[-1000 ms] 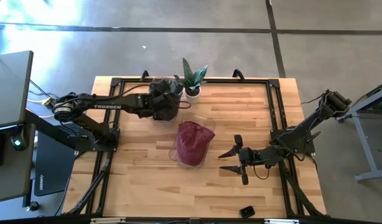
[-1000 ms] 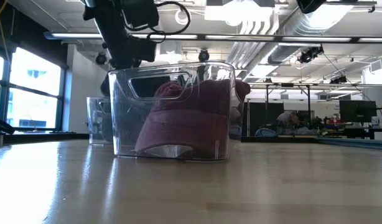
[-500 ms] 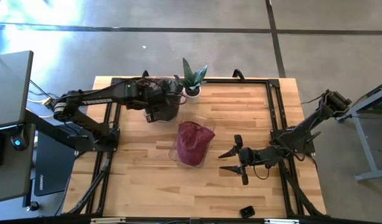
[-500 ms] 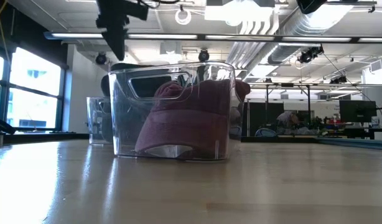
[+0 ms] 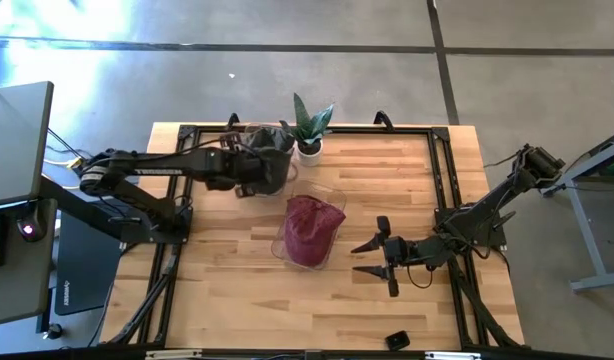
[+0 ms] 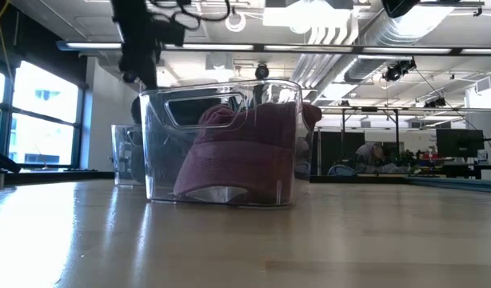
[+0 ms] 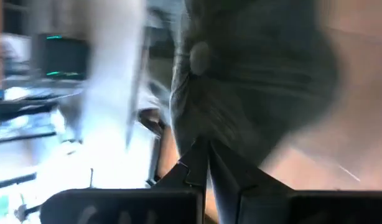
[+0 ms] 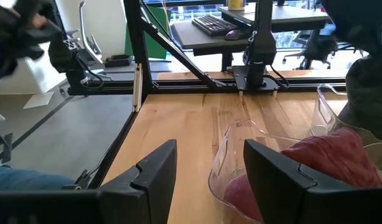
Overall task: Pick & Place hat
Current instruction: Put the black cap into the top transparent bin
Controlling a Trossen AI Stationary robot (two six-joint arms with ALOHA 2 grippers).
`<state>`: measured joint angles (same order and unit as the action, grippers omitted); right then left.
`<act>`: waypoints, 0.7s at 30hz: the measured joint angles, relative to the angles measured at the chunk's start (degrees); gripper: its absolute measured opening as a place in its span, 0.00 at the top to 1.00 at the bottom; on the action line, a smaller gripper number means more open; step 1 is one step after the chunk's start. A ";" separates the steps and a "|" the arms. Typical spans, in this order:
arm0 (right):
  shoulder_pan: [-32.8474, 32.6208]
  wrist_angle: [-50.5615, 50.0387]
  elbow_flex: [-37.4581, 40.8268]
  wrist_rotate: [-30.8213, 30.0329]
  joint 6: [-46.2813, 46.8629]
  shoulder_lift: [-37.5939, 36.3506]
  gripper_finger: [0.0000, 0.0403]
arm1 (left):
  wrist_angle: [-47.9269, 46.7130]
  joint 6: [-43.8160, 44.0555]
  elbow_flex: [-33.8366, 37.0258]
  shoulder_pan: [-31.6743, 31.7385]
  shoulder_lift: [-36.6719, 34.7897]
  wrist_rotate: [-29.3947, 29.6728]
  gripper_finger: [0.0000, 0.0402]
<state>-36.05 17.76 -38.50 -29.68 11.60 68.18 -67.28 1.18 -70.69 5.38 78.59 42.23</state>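
My left gripper (image 5: pixel 249 178) hung over the far bin (image 5: pixel 267 160), its two dark fingers (image 7: pixel 206 171) pinched flat together with nothing between them, and just past their tips I saw a dark grey hat (image 7: pixel 253 81), soft cloth with a small round button on its crown, slumped in that bin. From above, the dark hat (image 5: pixel 268 168) filled the clear plastic container beside the small potted plant (image 5: pixel 309 128), whose stiff pointed leaves rose from a white pot at the table's far edge. The maroon hat (image 5: pixel 309 229), a limp fabric cap, sat crumpled inside a second clear bin (image 5: pixel 285 225) near the middle of the pale wooden tabletop (image 5: pixel 227 290); from the low camera I could see its curved brim pressed against the glossy, rounded transparent wall (image 6: pixel 161 152). My right gripper (image 5: pixel 372 258) hung still, high over the planks just to the side of that bin, fingers spread apart and empty, and through its wrist camera the bin's thin curved rim (image 8: pixel 241 134) and the reddish cloth (image 8: pixel 321 155) lay ahead of it. A black metal frame (image 5: pixel 442 180) bordered the table.
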 joint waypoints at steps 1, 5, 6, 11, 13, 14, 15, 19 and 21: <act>-0.01 0.01 0.00 -0.32 0.00 0.00 0.55 | 3.31 -0.99 1.73 1.38 -0.03 1.48 0.96; -0.01 0.02 0.00 -0.69 0.09 0.00 0.55 | 20.36 -7.97 9.79 8.18 0.04 -0.35 0.96; 0.00 0.02 0.00 -0.71 0.09 0.00 0.55 | 23.98 -8.71 11.40 9.82 0.04 -0.35 0.97; 0.00 0.02 0.00 -0.73 0.07 0.00 0.55 | 31.39 -9.66 14.79 13.93 0.04 0.46 0.99; 0.02 0.02 -0.01 -0.73 0.02 0.00 0.55 | 30.65 -10.24 14.53 13.56 0.04 0.43 0.99; 0.01 0.02 -0.02 -0.74 0.02 0.00 0.55 | 29.14 -10.30 14.06 12.82 -0.15 0.22 1.00; -0.01 0.02 -0.02 -0.75 0.02 0.00 0.55 | 27.08 -10.06 13.52 11.96 -0.63 0.26 1.00; -0.01 -0.15 -0.02 -0.63 0.26 0.00 0.55 | 15.12 -4.84 9.27 6.42 -1.86 2.10 1.00; -0.01 -0.17 -0.02 -0.70 0.26 0.00 0.55 | 7.63 0.10 6.69 3.42 -2.01 2.30 1.00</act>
<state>-36.05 17.58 -38.52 -30.38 11.86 68.18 -59.65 1.28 -64.00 8.81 76.58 44.52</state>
